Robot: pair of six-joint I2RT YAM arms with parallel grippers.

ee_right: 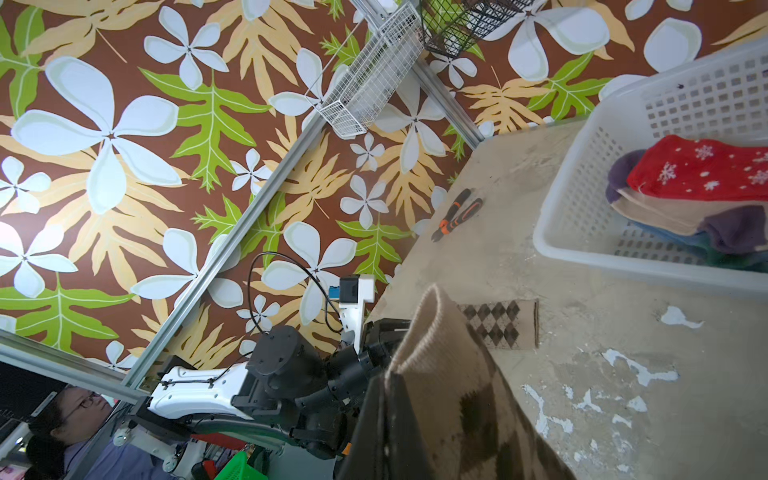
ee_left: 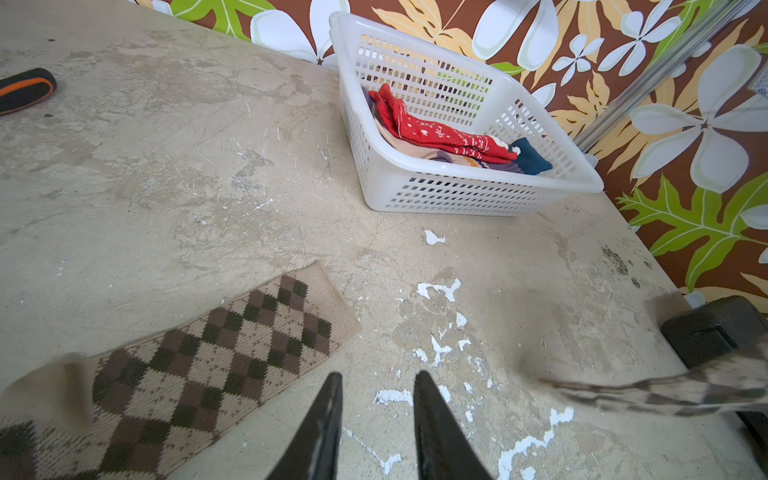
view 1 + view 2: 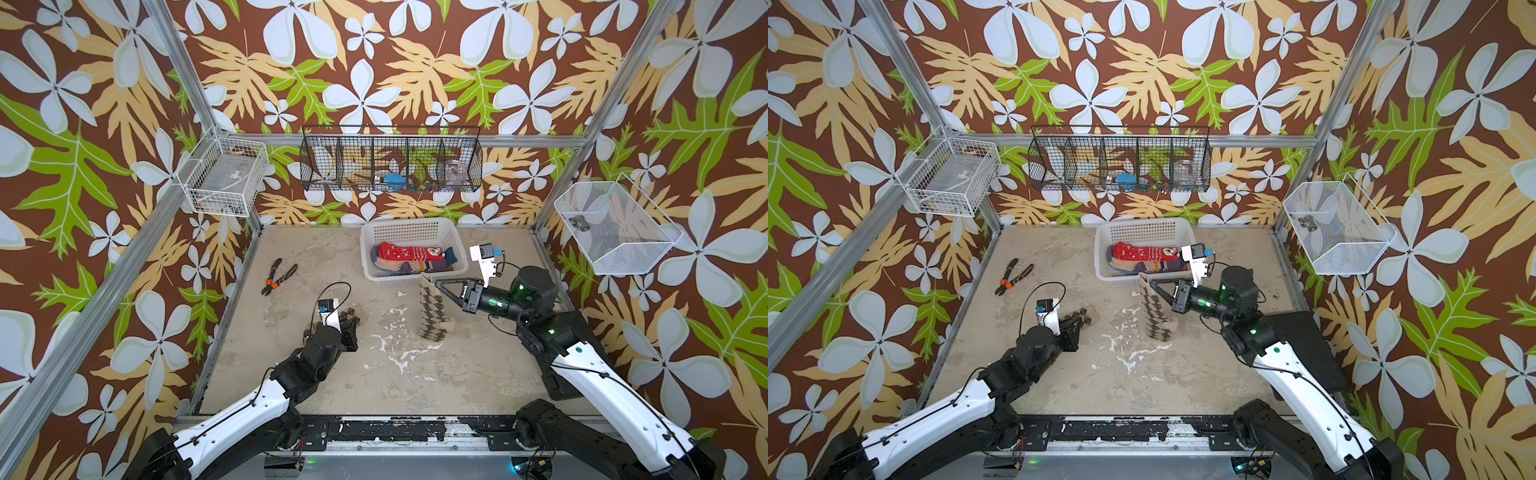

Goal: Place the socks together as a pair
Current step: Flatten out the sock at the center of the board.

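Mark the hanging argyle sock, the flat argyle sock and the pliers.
hanging argyle sock [image 3: 432, 311], in a top view, middle of the leg.
flat argyle sock [image 2: 216, 365], left wrist view, patterned leg.
pliers [image 3: 272, 281], in a top view, by the pivot.

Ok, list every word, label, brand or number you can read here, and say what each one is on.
No text in any view can be read.
Small dark label on the clear item in the white wire basket: too small to read.
Pliers, red snowflake sock, white plastic basket: no lettering visible.
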